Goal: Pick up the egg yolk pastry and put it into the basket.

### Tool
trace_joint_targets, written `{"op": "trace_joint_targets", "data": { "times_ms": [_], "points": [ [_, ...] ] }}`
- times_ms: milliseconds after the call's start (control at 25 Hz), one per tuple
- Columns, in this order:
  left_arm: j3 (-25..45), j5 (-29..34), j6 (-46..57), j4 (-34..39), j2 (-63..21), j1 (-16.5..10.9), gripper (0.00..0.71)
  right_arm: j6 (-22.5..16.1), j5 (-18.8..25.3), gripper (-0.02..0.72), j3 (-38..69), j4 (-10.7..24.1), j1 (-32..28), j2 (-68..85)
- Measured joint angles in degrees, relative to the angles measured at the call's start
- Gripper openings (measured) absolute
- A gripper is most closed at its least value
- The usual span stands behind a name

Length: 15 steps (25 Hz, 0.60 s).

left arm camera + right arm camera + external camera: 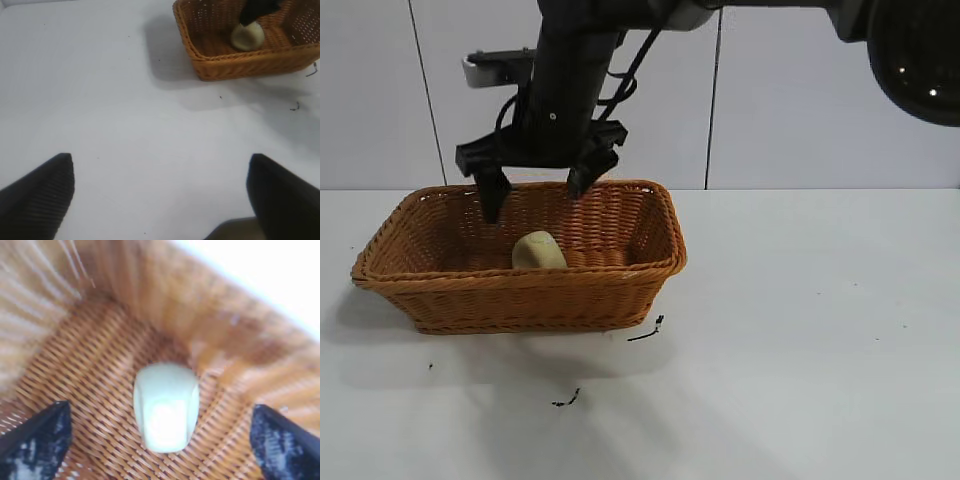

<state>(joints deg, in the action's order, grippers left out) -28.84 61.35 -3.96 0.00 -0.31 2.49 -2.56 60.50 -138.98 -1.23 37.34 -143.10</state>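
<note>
The pale yellow egg yolk pastry lies on the floor of the orange-brown wicker basket, which stands on the table at the left. My right gripper hangs open just above the pastry, with its fingers spread to either side and not touching it. In the right wrist view the pastry rests on the basket weave between the fingers of the open right gripper. My left gripper is open and empty over bare table, away from the basket and pastry.
The basket stands on a white table. Two small black scraps lie on the table in front of the basket. A grey panelled wall stands behind.
</note>
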Motion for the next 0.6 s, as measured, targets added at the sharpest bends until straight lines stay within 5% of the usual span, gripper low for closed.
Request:
{"op": "trace_joint_targets", "data": {
  "times_ms": [200,600],
  "points": [
    [0.00,0.00,0.00,0.00,0.00,0.00,0.696,-0.26,6.04,0.693,-8.46,1.23,-1.05,0.00],
    [0.00,0.00,0.00,0.00,0.00,0.00,0.696,-0.25,7.59,0.693,-9.99,2.22,-15.10,0.02]
  ]
}}
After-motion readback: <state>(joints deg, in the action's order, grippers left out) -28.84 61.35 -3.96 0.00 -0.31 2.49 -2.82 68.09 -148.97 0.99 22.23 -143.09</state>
